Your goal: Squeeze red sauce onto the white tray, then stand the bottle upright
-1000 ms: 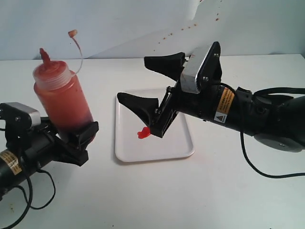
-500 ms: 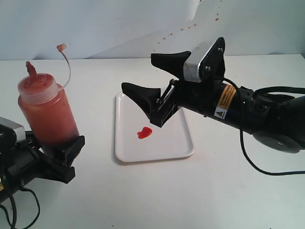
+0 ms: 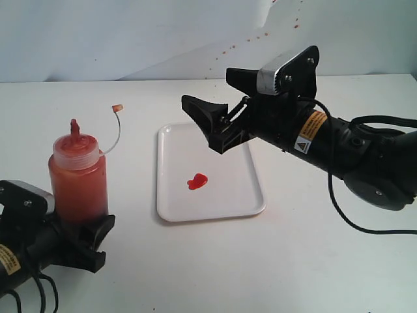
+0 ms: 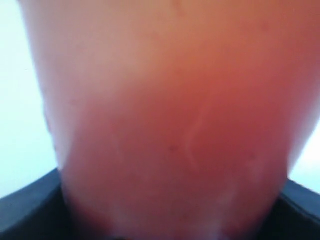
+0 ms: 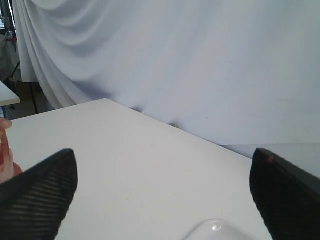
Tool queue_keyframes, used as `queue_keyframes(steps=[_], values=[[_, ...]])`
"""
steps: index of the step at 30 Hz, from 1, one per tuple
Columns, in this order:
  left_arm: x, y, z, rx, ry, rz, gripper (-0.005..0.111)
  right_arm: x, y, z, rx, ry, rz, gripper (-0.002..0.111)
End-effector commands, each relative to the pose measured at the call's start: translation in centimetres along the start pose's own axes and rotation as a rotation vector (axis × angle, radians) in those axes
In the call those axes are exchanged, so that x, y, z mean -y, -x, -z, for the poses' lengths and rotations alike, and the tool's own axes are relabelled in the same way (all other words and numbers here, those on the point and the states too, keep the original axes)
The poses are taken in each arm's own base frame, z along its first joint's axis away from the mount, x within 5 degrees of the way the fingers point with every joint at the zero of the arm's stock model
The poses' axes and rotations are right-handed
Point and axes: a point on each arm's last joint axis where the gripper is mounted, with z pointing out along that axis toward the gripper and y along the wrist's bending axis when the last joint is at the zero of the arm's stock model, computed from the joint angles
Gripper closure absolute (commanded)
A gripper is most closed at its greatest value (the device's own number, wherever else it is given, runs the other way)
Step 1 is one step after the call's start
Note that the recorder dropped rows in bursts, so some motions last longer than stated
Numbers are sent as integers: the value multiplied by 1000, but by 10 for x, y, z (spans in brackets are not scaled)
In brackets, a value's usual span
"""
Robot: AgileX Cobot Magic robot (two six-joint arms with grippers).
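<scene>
1. Exterior view: the white table point(image 3: 195, 267) fills most of it, with a pale cloth backdrop point(image 3: 130, 39) behind.
2. Your right gripper point(image 3: 206, 85) hangs over the far end of the white tray point(image 3: 229, 202). Its jaws are spread wide with nothing in them, and it hides the tray's far right corner.
3. The white tray lies flat mid-table, well apart from the bottle point(image 3: 78, 186).
4. The bottle stands upright left of the tray, nozzle up, and looks mostly full of orange-red.
5. Your left gripper point(image 3: 79, 228) is clamped on the bottle's base. The left wrist view is all blurred bottle wall, with dark fingers point(image 4: 25, 210) at both sides. It blocks everything else there.
6. The red sauce point(image 3: 197, 182) is a small heart-shaped blob near the tray's middle, uncovered.
7. The tip cap point(image 3: 117, 107) sits in the air on a thin tether, right of the nozzle and clear of the tray.
8. There are tiny reddish-brown specks point(image 3: 229, 48) on the backdrop.
</scene>
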Motion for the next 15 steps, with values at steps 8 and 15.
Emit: queue_keyframes(steps=[8,15], values=[[-4,1,-7,72,34,-3,107,1,1,-1,7,-6,6,23],[-2,1,-7,72,13,-11,107,1,1,-1,7,-6,6,23]])
